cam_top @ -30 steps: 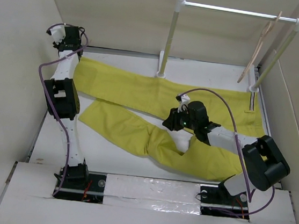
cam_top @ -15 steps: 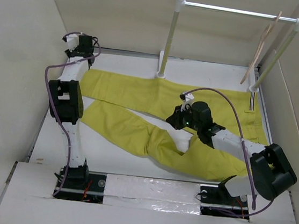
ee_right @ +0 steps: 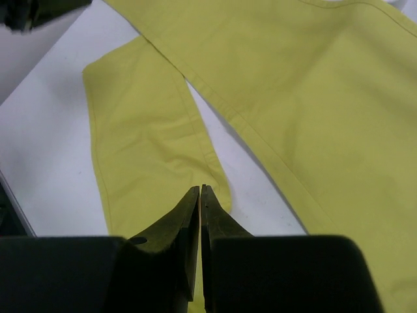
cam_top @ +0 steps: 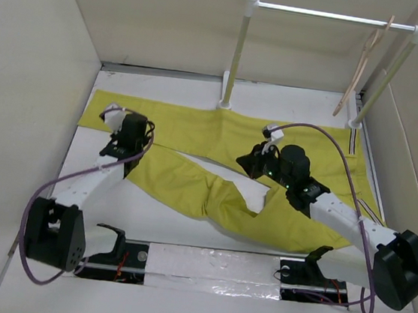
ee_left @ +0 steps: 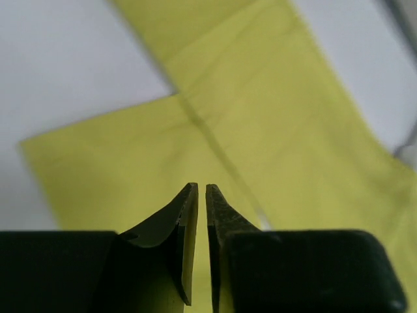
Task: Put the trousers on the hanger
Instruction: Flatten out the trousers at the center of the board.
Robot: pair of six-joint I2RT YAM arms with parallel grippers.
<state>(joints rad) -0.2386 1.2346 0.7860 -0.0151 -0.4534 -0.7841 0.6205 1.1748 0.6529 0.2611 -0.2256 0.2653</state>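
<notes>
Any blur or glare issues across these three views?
Top external: sharp, evenly lit, soft shadows; glare only on the tape strip at the near edge. Left wrist: trousers soft, out of focus; fingers crisper. Right wrist: trousers sharp, seams readable; fingers dark.

Mustard-yellow trousers [cam_top: 197,129] lie flat on the table [cam_top: 149,221], legs leftward; pale wooden hanger [cam_top: 363,61] hangs on the rail [cam_top: 323,15] at right.

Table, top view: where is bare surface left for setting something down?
Bare: the near strip between the trousers and the arm bases, and the far-left strip beside the rack post. Crowded: centre and right, covered by trousers.
</notes>
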